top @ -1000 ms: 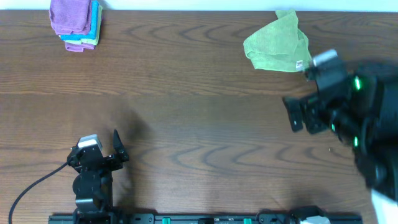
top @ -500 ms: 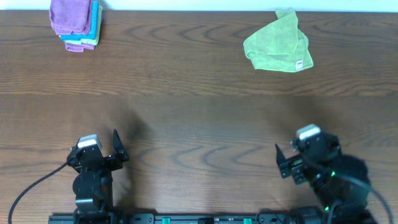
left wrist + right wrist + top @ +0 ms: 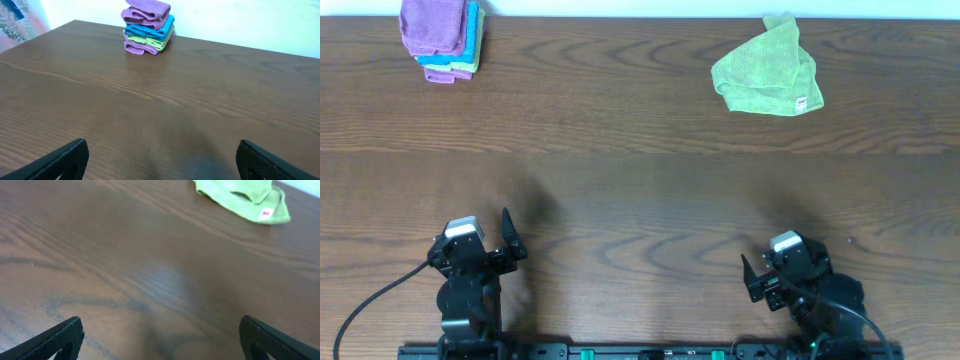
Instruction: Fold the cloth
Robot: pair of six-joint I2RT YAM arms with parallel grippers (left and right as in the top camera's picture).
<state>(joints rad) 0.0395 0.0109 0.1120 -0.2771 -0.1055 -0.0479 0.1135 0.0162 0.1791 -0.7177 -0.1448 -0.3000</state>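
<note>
A purple cloth [image 3: 432,22] lies folded on top of a stack of folded cloths at the table's far left; in the left wrist view [image 3: 146,11] it is far ahead. No purple cloth lies spread out anywhere. My left gripper [image 3: 476,240] is open and empty at the front left, its fingers wide apart over bare wood in its wrist view [image 3: 162,162]. My right gripper [image 3: 784,268] is open and empty at the front right, and its wrist view [image 3: 160,340] shows bare wood between the fingers.
A crumpled green cloth [image 3: 767,71] with a white tag lies at the far right; it also shows in the right wrist view [image 3: 242,196]. The stack under the purple cloth holds blue [image 3: 472,30], green and purple folded cloths. A wooden table [image 3: 620,170] lies between.
My right arm has drawn back from beside the green cloth to the front right of the table. The left arm and both cloths have not moved.
</note>
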